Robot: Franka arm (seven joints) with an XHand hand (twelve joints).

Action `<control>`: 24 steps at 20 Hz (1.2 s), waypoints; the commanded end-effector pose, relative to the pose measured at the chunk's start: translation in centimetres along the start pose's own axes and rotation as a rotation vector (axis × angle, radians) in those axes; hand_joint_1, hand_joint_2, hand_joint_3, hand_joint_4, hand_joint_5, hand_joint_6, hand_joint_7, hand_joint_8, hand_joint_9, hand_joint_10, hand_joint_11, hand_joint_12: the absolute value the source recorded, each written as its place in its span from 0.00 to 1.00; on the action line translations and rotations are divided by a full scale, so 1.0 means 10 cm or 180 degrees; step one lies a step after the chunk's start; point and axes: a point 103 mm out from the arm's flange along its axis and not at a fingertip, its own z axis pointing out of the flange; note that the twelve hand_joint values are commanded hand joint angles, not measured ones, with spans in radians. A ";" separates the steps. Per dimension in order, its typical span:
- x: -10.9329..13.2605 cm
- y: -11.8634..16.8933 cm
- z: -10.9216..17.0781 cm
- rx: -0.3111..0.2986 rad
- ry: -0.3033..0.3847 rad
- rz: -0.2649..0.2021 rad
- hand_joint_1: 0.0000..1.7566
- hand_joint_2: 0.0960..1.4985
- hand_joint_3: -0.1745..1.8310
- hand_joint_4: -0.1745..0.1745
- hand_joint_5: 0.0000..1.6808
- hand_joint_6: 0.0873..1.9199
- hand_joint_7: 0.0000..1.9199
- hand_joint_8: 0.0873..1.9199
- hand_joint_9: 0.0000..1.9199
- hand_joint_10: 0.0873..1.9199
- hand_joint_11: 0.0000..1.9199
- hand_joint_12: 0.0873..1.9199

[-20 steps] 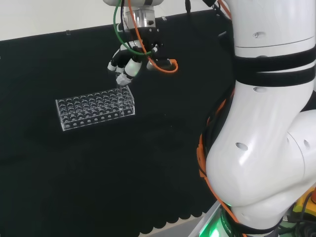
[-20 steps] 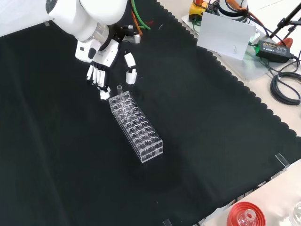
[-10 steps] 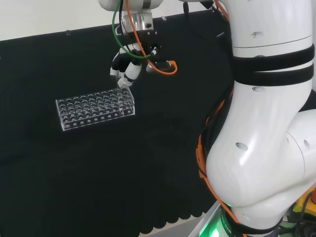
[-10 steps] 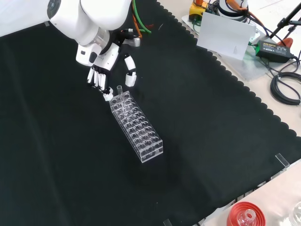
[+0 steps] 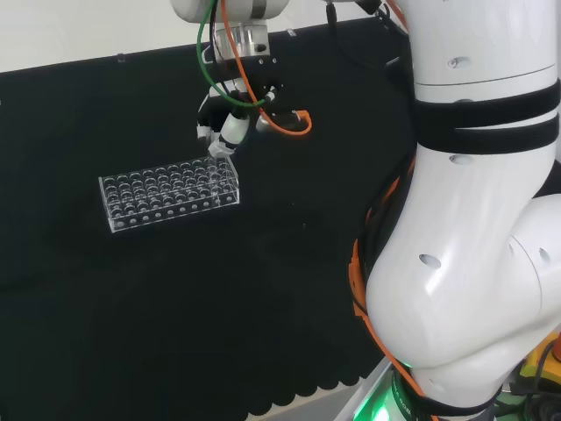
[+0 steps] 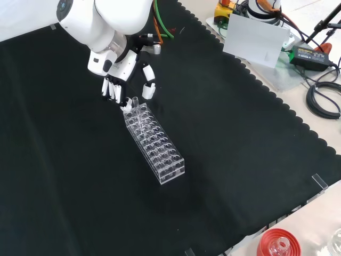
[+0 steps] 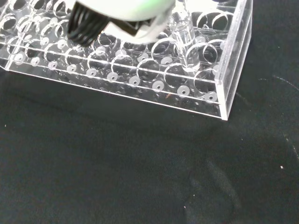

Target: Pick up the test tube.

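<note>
— Where is the test tube [image 6: 135,103]?
— Standing in the far end of the clear rack [image 6: 155,144].
— And the hand [image 6: 123,73]?
— Right by it, fingers partly bent, holding nothing.

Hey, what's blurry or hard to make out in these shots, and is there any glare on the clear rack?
Wrist view: the hand is a blurred white shape up close, while the rack is sharp, with bright rims on its holes. Front view: the test tube barely stands out against the black cloth. Head view: the rack edges catch light; the tube is too faint to tell.
</note>
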 end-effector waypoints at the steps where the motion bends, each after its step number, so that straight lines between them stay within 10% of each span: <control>1: 0.05 0.07 0.01 -0.0002 -0.0002 -0.0013 0.61 0.35 0.44 0.24 0.33 0.39 0.46 0.35 0.35 0.38 0.18 0.75; 20: 0.10 0.14 -0.04 -0.0170 -0.0006 0.0000 0.68 0.32 0.46 0.00 0.57 0.36 0.72 0.24 0.57 0.29 0.35 0.66; 24: 0.12 0.18 -0.05 -0.0209 -0.0015 0.0007 0.68 0.53 0.26 0.00 0.69 0.33 0.76 0.21 0.59 0.28 0.37 0.66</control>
